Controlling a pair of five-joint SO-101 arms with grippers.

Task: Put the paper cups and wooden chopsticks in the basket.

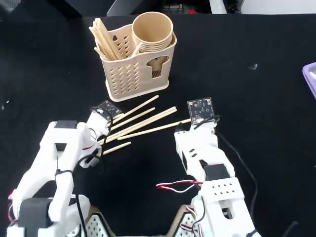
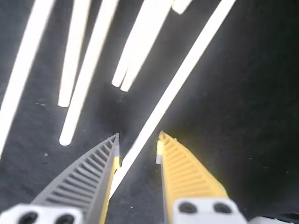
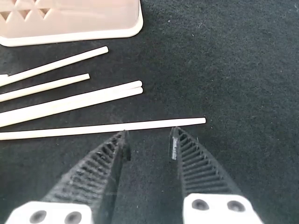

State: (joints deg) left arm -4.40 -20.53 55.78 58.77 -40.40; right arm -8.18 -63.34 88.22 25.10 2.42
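Observation:
A beige basket (image 1: 133, 74) stands at the back of the black table, its base (image 3: 70, 21) also in the right wrist view. Stacked paper cups (image 1: 153, 32) fill one compartment and several wooden chopsticks (image 1: 106, 39) lean in the other. Several loose chopsticks (image 1: 140, 121) lie fanned between the arms. My left gripper (image 2: 138, 137) (image 1: 104, 129) is open low over them, with one chopstick (image 2: 173, 88) running between its fingers. My right gripper (image 3: 149, 134) (image 1: 183, 124) is open, its tips just short of the nearest chopstick (image 3: 103, 128).
A purple object (image 1: 310, 76) pokes in at the table's right edge. A small speck (image 1: 253, 66) lies to the right of the basket. Black tabletop stretches open to the right of the chopsticks.

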